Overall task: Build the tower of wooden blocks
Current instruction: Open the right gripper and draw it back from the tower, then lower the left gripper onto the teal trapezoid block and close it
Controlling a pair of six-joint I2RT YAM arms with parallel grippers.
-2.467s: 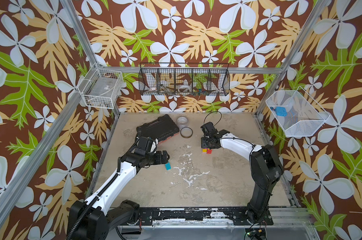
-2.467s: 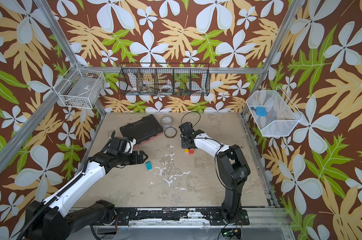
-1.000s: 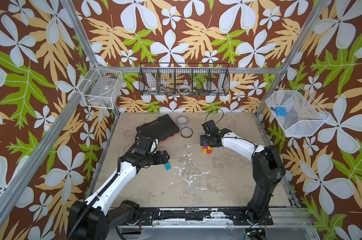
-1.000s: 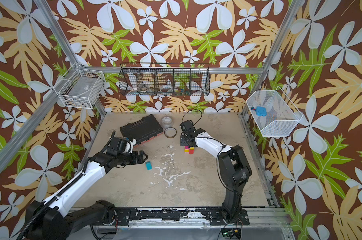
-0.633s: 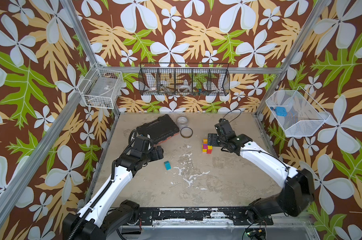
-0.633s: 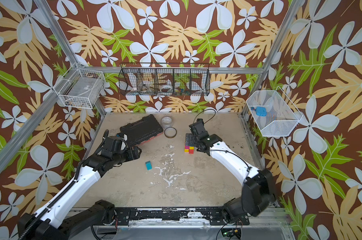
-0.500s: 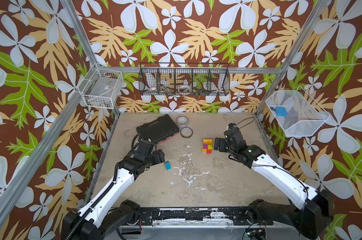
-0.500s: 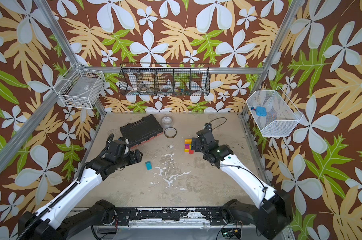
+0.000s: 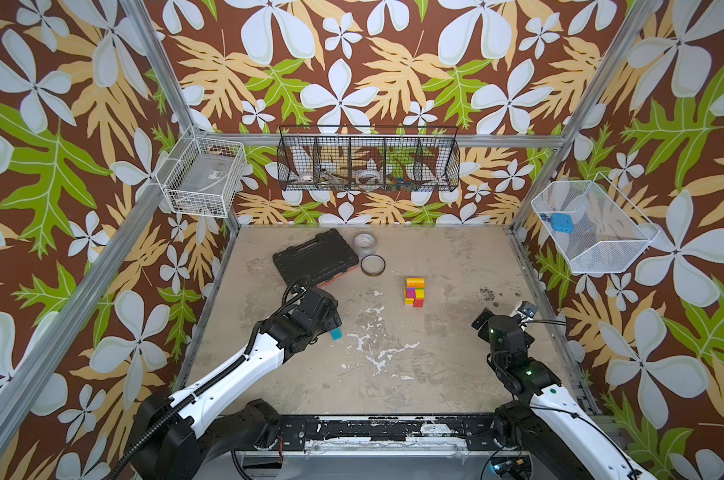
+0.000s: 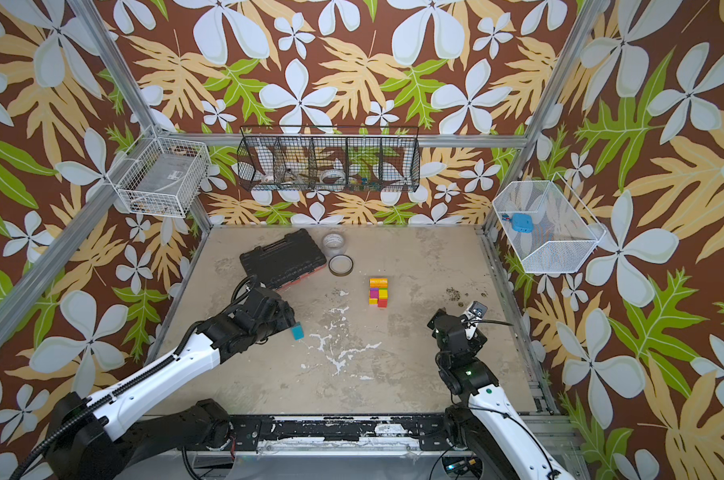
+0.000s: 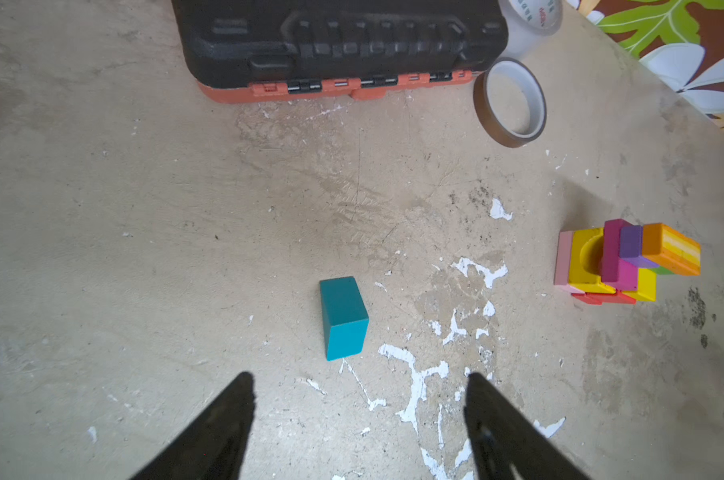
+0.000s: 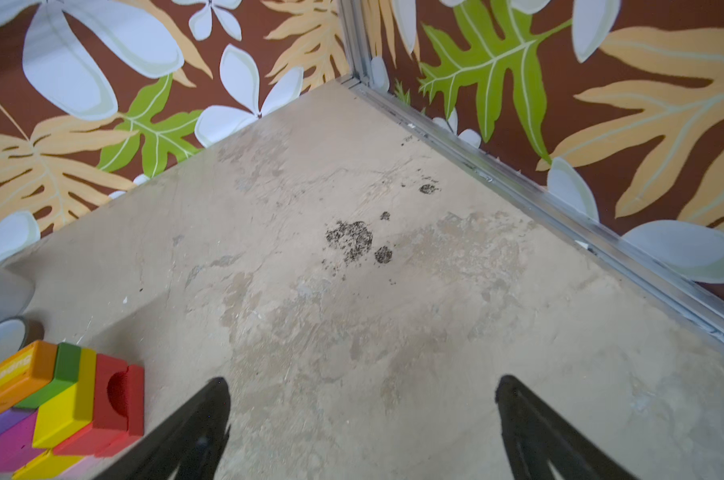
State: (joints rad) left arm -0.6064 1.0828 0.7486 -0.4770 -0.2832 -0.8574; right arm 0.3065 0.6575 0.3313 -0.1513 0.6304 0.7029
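The tower (image 9: pixel 415 291) (image 10: pixel 379 292) is a small stack of wood blocks in the middle of the table: red, yellow, pink and magenta below, purple and green higher, an orange brick on top (image 11: pixel 670 253). It also shows in the right wrist view (image 12: pixel 56 407). A teal block (image 9: pixel 336 333) (image 10: pixel 297 331) (image 11: pixel 343 318) lies alone on the table. My left gripper (image 9: pixel 329 322) (image 11: pixel 358 380) is open, its fingertips well above the teal block and touching nothing. My right gripper (image 9: pixel 503 313) (image 12: pixel 362 384) is wide open and empty, near the right wall, well away from the tower.
A black tool case (image 9: pixel 315 259) with an orange edge lies at the back left. A brown tape roll (image 9: pixel 372 265) and a clear one (image 9: pixel 365 241) sit beside it. Wire baskets (image 9: pixel 368 166) hang on the walls. White paint flecks (image 9: pixel 376 349) mark the table's middle.
My right arm has pulled back from the tower to the right front, with its jaws open. The left gripper has stayed nearly in place above the table near the teal block, jaws narrowing a little.
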